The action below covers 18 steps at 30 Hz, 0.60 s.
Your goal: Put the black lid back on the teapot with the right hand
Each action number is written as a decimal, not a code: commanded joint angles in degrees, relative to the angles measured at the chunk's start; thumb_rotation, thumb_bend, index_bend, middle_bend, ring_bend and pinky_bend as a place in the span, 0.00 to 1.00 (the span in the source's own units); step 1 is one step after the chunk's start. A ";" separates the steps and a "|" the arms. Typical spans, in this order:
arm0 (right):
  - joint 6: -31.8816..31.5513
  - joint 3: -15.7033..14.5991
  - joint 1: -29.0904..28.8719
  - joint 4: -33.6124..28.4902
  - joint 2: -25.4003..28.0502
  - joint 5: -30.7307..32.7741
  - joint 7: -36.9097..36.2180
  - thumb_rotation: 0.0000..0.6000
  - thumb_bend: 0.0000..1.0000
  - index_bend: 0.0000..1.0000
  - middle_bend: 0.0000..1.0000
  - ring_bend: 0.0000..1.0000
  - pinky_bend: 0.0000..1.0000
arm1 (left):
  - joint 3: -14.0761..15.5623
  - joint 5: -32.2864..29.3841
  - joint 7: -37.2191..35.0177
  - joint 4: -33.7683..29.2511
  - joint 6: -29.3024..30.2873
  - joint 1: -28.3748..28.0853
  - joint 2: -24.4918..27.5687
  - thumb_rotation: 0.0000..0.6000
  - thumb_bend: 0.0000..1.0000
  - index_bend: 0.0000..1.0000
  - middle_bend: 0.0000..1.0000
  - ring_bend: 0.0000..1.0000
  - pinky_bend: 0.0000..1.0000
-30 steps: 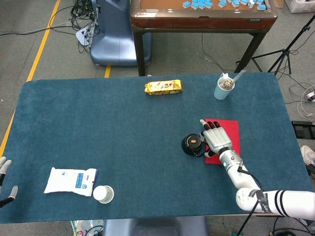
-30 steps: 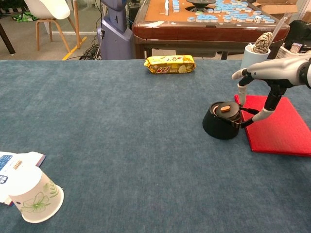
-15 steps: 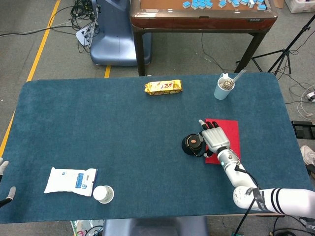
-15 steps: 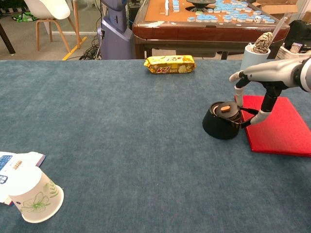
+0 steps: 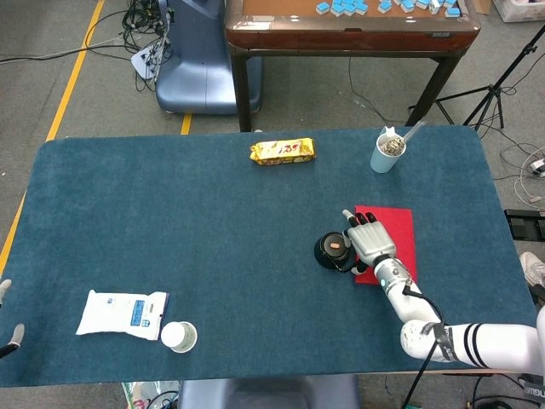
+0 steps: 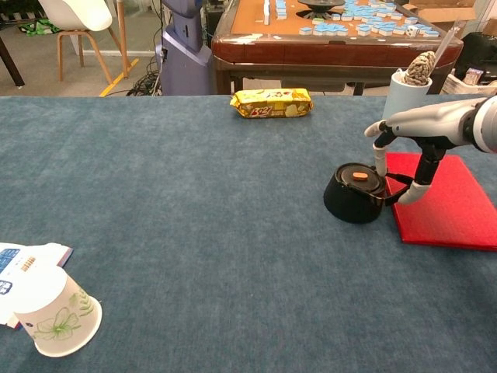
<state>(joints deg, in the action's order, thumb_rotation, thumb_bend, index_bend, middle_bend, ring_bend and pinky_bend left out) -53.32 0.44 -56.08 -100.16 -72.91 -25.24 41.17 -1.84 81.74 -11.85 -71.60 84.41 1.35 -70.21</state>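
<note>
The black teapot [image 5: 330, 254] [image 6: 351, 200] stands on the blue cloth just left of a red mat [image 5: 397, 228] [image 6: 454, 203]. Its black lid [image 5: 335, 245] [image 6: 358, 174], with an orange knob, lies flat on the pot's mouth. My right hand [image 5: 371, 239] [image 6: 415, 130] hovers over the pot's right side, palm down. Its fingers are spread and point down beside the lid and the handle, holding nothing. Only the fingertips of my left hand [image 5: 7, 308] show at the far left edge of the head view, apart and empty.
A white cup [image 5: 389, 153] [image 6: 407, 87] with a spoon stands behind the mat. A yellow snack pack [image 5: 282, 151] [image 6: 272, 102] lies at the back centre. A white packet [image 5: 123, 313] and an upside-down paper cup [image 5: 180, 336] [image 6: 56, 312] are at the front left.
The lid, tilted and raised under my right hand before, now sits flat on the teapot. The right hand has shifted slightly left and lower. The left hand has slid further out of view.
</note>
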 commanded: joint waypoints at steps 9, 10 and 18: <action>-0.58 2.86 2.43 -3.96 3.90 -6.22 -7.37 1.00 0.13 0.41 0.00 0.00 0.00 | -0.08 0.01 0.80 -1.04 0.73 0.45 0.52 1.00 0.38 0.00 0.00 0.00 0.00; -0.77 3.00 2.75 -4.42 4.48 -6.82 -7.94 1.00 0.13 0.41 0.00 0.00 0.00 | -0.08 0.06 1.01 -1.34 0.77 0.45 0.66 1.00 0.38 0.00 0.00 0.00 0.00; -1.31 2.96 5.84 -7.10 8.60 -11.31 -12.45 1.00 0.13 0.41 0.00 0.00 0.00 | -0.04 0.54 3.77 -4.27 1.49 0.47 1.56 1.00 0.38 0.00 0.00 0.00 0.00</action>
<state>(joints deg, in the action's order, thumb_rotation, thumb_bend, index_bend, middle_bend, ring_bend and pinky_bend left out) -54.44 3.47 -50.91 -106.82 -64.93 -35.74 29.46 -1.89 82.20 -8.34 -75.62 85.78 1.80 -68.78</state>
